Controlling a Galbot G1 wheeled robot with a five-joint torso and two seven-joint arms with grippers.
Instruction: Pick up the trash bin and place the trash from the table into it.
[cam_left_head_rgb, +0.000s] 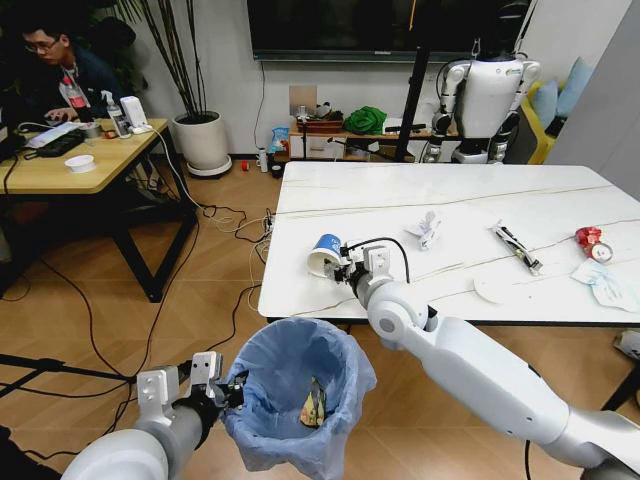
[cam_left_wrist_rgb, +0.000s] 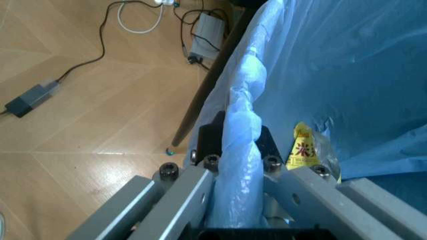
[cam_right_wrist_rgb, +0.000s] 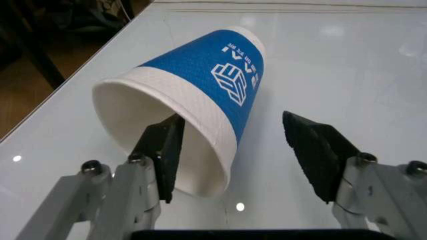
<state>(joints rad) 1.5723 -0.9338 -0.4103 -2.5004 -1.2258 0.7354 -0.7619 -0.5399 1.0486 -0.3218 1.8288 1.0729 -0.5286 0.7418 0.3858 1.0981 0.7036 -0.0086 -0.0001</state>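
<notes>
Head view evenly lit by soft indoor light, slight wide-angle bending toward the edges, room behind a bit dim at the far left. Right wrist view has small bright ceiling-light reflections on the glossy counter near its left edge, the paper cup sharp, the near fingers dark and soft. Left wrist view is bright and soft overall, with light showing through the blue bag and glare on the wooden floor.

On the table: one blue-and-white paper cup, one crumpled white paper, one black-white stick wrapper, one crushed red can, one white lid, one pale mask; in the one trash bin, one yellow snack wrapper.
</notes>
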